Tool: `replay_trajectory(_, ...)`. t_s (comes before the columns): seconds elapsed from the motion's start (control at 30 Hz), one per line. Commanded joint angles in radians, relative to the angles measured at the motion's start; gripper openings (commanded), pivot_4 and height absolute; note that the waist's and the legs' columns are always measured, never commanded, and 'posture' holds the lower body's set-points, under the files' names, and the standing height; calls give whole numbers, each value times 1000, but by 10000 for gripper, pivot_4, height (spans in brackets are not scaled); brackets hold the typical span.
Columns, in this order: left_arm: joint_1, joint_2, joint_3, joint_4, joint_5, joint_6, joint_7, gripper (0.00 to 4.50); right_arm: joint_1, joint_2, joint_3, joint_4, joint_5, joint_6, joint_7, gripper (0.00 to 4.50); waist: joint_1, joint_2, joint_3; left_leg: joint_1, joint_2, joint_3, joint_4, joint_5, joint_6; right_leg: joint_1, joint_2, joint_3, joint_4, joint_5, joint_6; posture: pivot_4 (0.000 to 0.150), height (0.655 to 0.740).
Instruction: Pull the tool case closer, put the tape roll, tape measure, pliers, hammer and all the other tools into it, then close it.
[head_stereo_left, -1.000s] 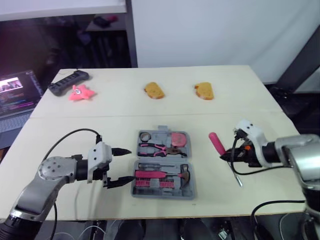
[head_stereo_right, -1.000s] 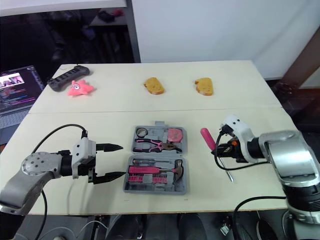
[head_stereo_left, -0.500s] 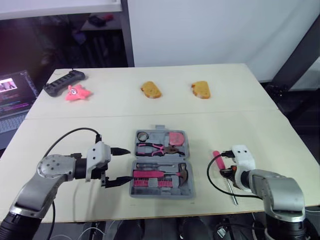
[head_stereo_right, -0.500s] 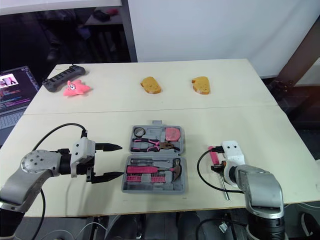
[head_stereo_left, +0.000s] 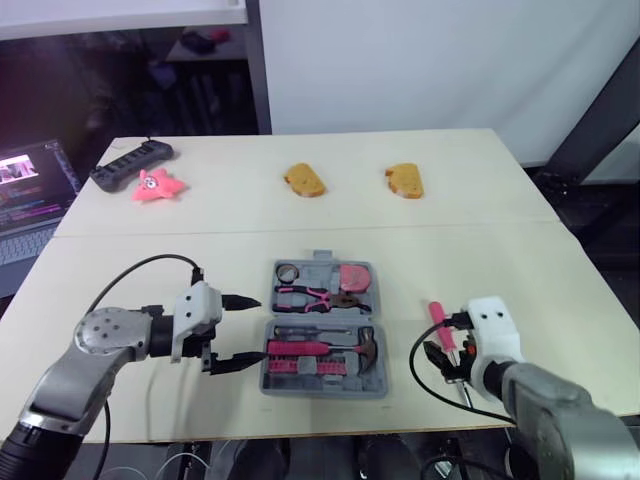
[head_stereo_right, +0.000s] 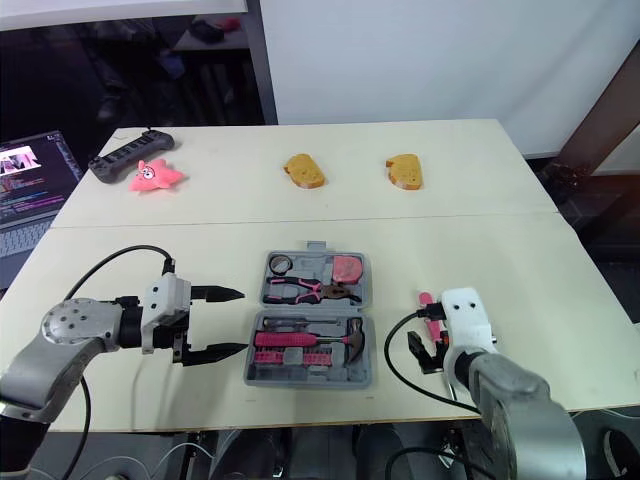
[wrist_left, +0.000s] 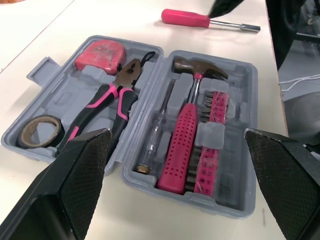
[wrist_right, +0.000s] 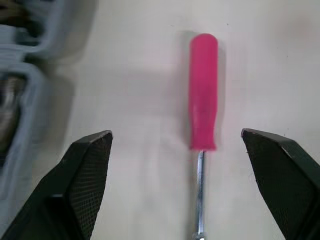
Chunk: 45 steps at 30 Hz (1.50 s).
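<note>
Here our right gripper (wrist_right: 172, 134) stands spread wide, gripping nothing; the pink-handled screwdriver (wrist_right: 203, 95) lies flat on the table (head_stereo_left: 500, 260) between its two fingers, touching neither, just right of the open tool case (head_stereo_left: 322, 386); our left gripper (head_stereo_left: 258, 328) gapes empty beside the case's left edge.

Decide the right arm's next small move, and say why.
Probably lower the open right tool onto the handle of the pink screwdriver and close. The screwdriver lies ungrasped outside the tool case, between the tool's spread fingers.
</note>
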Motion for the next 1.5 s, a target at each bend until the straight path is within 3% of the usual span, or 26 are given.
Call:
replay_trajectory(0.03, -19, 4, 1, -9, -10, 0, -11, 45000, 89, 39, 27, -11, -2, -263, -36, 44452, -2, 0, 0, 0, 0, 0, 0, 0, 0, 0, 0, 0, 0, 0, 0, 1500, 7400)
replay_trajectory(0.27, -47, 3, -15, 14, -2, -9, -33, 45000, 182, 77, 39, 274, -27, -678, -97, 44452, -4, 0, 0, 3, 0, 2, 0, 0, 0, 2, 0, 1, 0, 0, 0, 1500, 7400)
replay_trajectory(0.63, -49, 8, -9, 6, 1, -9, -21, 45000, 168, 37, 17, 463, -5, -799, -99, 44452, -1, 0, -1, 4, 0, 1, 0, 0, 0, 3, 0, 1, 0, 0, 0, 1500, 7400)
replay_trajectory(0.73, -44, 9, -6, 0, -1, -6, -16, 45000, 177, 33, 23, 475, 2, -801, -98, 36462, -1, 0, -1, 4, 0, 1, 0, 0, 0, 3, 0, 1, 0, 0, 0, 1500, 7400)
replay_trajectory(0.97, -24, 14, -8, -16, -4, -2, -17, 45000, 165, 26, 40, 495, 15, -826, -98, 3723, 1, 0, -1, 14, 0, 1, -1, -1, 1, 14, 0, 1, -2, -1, 0, 1500, 7400)
replay_trajectory(1.17, -32, 11, -5, -38, -54, 101, 0, 45000, 158, 11, 33, 480, 17, -843, -96, 3849, -1, 0, -1, 14, 0, 1, -1, -1, 1, 14, 0, 1, -1, -1, 0, 1500, 7400)
replay_trajectory(1.3, -45, -61, 48, 1, -81, 37, 36, 45000, 132, -55, 62, 375, 15, -827, -58, 3849, 0, 1, 0, 14, 0, 1, -1, -1, 1, 14, 0, 1, -1, -1, 0, 1500, 7400)
replay_trajectory(1.4, -34, -96, 119, 64, -151, -85, -79, 45000, 35, -173, 113, 203, 67, -701, 32, 3849, -3, 0, 0, 14, 0, 1, -1, -1, 1, 13, 0, 1, -1, -1, 0, 1500, 7400)
replay_trajectory(1.5, -13, -52, 147, 121, -175, -145, -209, 45000, -113, -277, 163, 73, 178, -515, 132, 3849, -16, 4, 1, 14, 1, 2, -1, -1, 1, 11, 0, 5, -1, -1, 0, 1500, 7400)
